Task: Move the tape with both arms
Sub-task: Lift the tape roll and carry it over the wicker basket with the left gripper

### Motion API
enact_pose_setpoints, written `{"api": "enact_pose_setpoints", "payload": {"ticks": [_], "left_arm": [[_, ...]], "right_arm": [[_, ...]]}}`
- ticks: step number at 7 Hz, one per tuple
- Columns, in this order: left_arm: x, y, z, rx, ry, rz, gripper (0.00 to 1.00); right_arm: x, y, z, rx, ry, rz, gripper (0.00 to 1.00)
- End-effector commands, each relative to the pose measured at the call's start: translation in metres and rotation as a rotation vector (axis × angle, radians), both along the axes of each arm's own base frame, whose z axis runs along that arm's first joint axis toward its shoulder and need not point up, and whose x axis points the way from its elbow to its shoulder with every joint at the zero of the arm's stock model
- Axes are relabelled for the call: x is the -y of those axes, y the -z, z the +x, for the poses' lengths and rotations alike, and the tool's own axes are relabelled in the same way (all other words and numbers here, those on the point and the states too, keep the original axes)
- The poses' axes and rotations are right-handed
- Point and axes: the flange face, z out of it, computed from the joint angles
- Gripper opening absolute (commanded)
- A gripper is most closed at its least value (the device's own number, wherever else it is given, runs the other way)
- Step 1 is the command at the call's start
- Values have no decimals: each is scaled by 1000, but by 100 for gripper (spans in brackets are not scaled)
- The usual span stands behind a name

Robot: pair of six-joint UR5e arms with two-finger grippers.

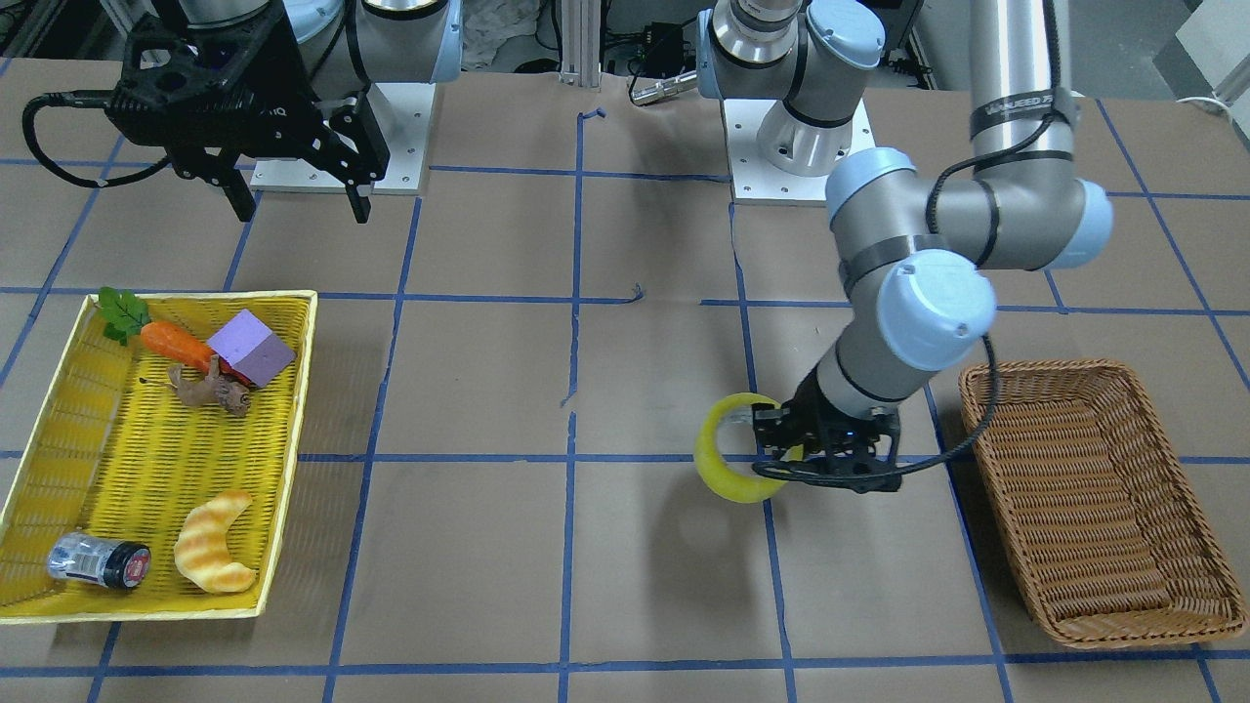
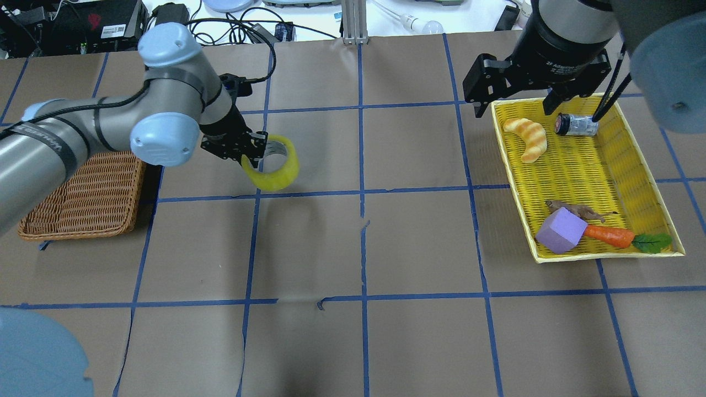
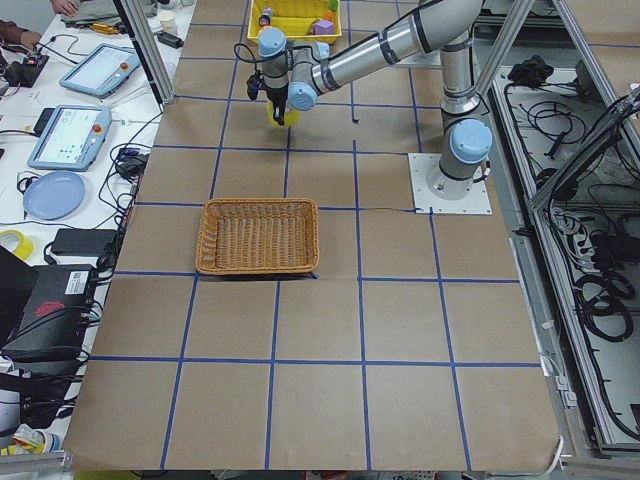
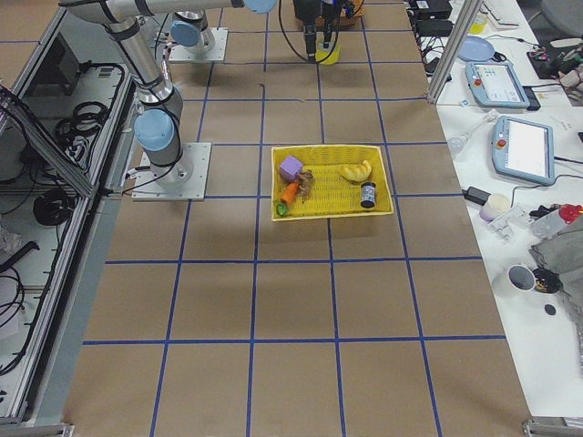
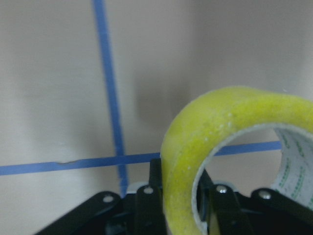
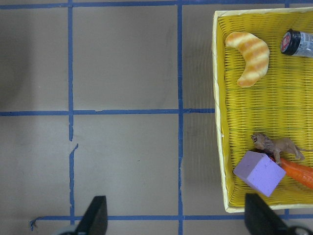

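My left gripper (image 2: 251, 157) is clamped on the wall of the tape (image 2: 278, 172), which is held off the surface near the wicker basket (image 2: 77, 205). My right gripper (image 1: 298, 198) hangs spread wide, far off. It's a thin edge pinch, so the roll could swivel or slip out.

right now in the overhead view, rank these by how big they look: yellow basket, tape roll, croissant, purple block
1. yellow basket
2. tape roll
3. croissant and purple block: about alike, so I won't rank them
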Motion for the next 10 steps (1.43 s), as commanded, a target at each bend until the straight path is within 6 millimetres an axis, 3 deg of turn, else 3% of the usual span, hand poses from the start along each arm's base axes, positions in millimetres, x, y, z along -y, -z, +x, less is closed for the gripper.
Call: {"api": "enact_pose_setpoints", "payload": {"ticks": [1,2,4,5,6,8,10], "left_arm": [[12,-35,85,4,-14,1,0],[8,-41,124,34,-28,-4,0],[-11,-49,233,90,-13,-6,0],[-23,-44,286,84,10,-10,0],[-32,-36,324,78,30,-11,0],[-31,-16,350,108,53,-58,0],[-29,31,352,148,52,-110,0]], "right_arm": [[0,0,0,0,0,0,100],[0,0,0,0,0,0,100],[0,0,1,0,-1,0,100],[0,0,0,0,0,0,100],[0,0,1,0,-1,0,100],[0,0,0,0,0,0,100],[0,0,1,0,-1,0,100]]}}
